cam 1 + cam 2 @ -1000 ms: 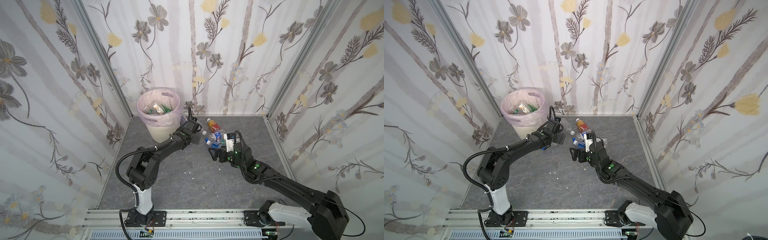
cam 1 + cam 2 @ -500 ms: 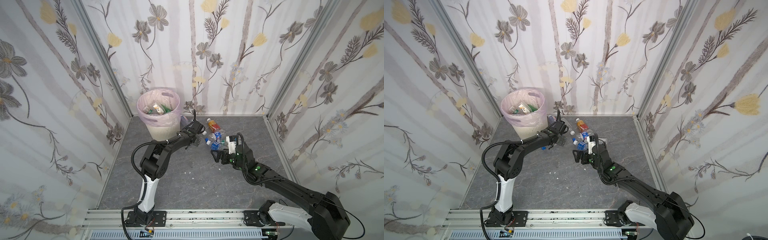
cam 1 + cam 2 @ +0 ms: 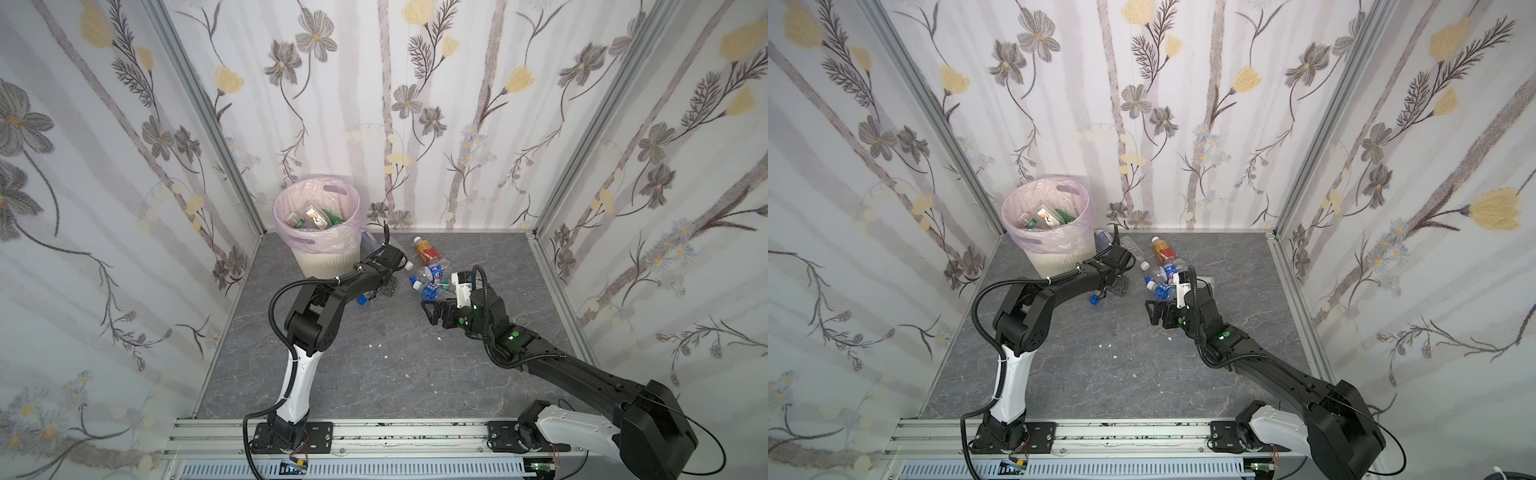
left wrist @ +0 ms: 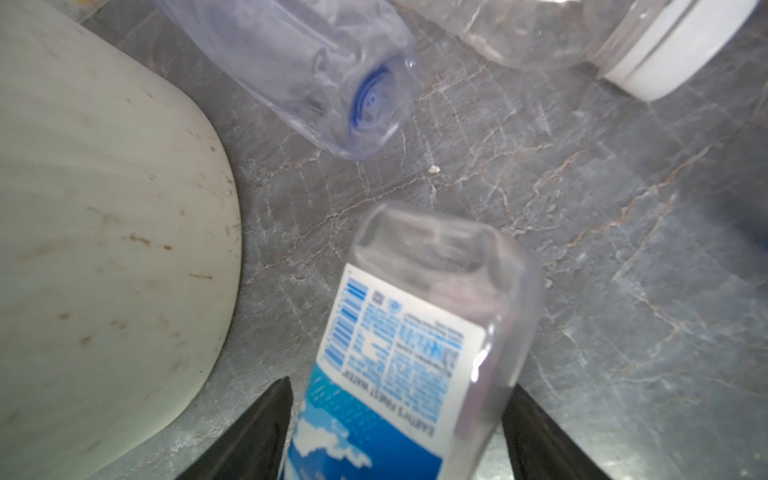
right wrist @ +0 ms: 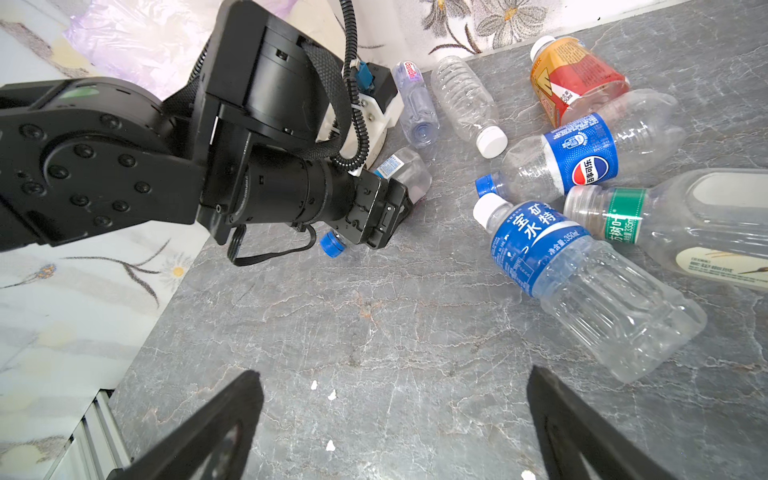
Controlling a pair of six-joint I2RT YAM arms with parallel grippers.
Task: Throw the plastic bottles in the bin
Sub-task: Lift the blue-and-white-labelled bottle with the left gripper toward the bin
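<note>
Left claw astride 1 blue-labelled bottle beside the bin (grip unclear); right claw wide open.

Grey marbled floor; bin stands on it; plastic bottles lie clustered nearby; white crumbs scattered.

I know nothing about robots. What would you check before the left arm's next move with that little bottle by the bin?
1. The water bottle sits inside the left gripper: ok.
2. Grip tight on it: cannot tell; the fingers flank it closely.
3. The nearest clear bottle lies apart from it: ok.
4. The bin has room: ok; its contents sit below the rim.
5. The right gripper is out of the way: ok; open, empty, over the floor.
</note>
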